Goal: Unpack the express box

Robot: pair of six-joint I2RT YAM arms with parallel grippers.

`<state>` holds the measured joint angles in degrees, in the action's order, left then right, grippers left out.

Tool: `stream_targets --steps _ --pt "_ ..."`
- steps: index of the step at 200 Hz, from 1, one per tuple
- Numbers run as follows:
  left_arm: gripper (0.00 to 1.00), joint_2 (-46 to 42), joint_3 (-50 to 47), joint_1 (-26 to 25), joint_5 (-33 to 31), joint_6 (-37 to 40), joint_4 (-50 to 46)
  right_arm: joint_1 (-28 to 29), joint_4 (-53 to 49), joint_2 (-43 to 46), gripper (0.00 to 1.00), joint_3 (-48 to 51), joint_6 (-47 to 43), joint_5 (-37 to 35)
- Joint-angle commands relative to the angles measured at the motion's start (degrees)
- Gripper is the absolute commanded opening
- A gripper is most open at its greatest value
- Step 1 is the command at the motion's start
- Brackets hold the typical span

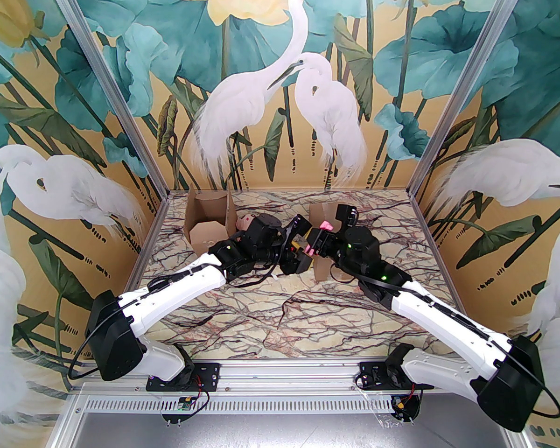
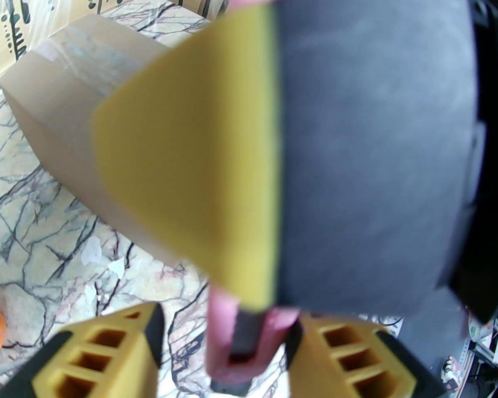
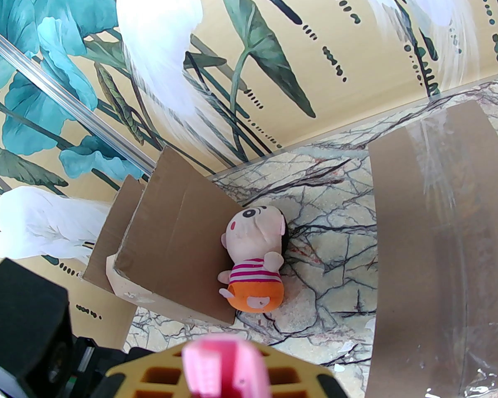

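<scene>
Taped brown cardboard box (image 3: 431,263) mid-table, under arms (image 1: 364,250) overhead; your right wrist view bares clear tape (image 3: 440,172) along its top. Right gripper (image 3: 226,384) clenched on pink-handled tool (image 3: 224,355); left gripper (image 2: 228,326) slack, straddling same tool. Farther: striped plush doll (image 3: 253,263) touching opened brown carton (image 3: 178,243).

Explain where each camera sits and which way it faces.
Top external: above and behind the bases, looking down on the marbled table; the left arm and right arm meet over the taped brown cardboard box.
Left wrist: on the left arm, facing that box; the yellow left fingers stand apart around the pink plastic tool.
Right wrist: on the right arm, facing the painted wall past the striped plush toy; the yellow right fingers clamp the tool.
Shared: both wrist views show the box and the tool.
</scene>
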<state>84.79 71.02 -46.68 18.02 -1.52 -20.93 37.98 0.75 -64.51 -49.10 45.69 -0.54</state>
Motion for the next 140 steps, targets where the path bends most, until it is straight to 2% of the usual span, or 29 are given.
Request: stream_targets --steps 1,27,62,78,108,140 --pt "0.43 2.0 1.7 -0.26 1.74 0.53 1.33 0.17 2.49 0.22 0.06 0.5 0.52 0.71" --pt "0.39 2.66 1.92 -0.26 2.37 0.73 1.31 0.17 2.63 0.82 0.06 0.56 0.27 0.71" --pt "0.24 2.69 2.53 -0.26 2.16 1.66 1.44 0.16 3.51 1.11 0.07 1.53 0.08 1.32" --pt "0.21 2.23 3.18 -0.26 1.85 2.53 1.31 0.21 2.84 0.9 0.12 2.17 -0.59 1.89" --pt "0.18 1.36 4.72 -0.35 1.95 6.0 -0.19 0.19 3.21 1.24 0.35 4.19 -1.26 3.09" --pt "0.18 0.49 5.0 -0.61 2.63 9.26 -0.84 0.08 4.59 1.92 0.4 5.61 -1.71 3.7"
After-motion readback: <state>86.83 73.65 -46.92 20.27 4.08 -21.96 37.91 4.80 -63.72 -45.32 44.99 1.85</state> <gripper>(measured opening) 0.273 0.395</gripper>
